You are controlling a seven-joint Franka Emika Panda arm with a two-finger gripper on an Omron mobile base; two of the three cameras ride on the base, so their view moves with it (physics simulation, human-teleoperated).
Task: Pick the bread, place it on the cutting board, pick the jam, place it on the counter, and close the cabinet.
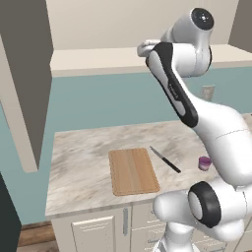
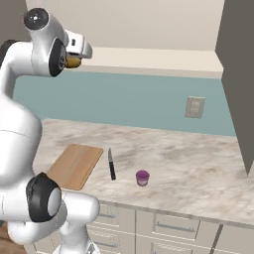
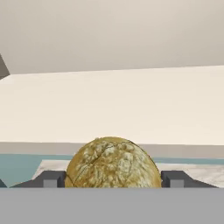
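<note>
Golden-brown bread sits pinched between your hand's fingers, raised at the cabinet shelf. Lower it gently, level, onto the cutting board on the counter, clear of the knife beside it.

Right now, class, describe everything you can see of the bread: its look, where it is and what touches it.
The bread is a small round bun, golden-brown with a rough, floury-looking crust and darker crack lines across its dome. It sits between the two dark fingers of the pincer, one finger close against each side, so it looks gripped. It is held up at the height of the cabinet's cream inner shelf, well above the counter. Its underside is hidden.
</note>
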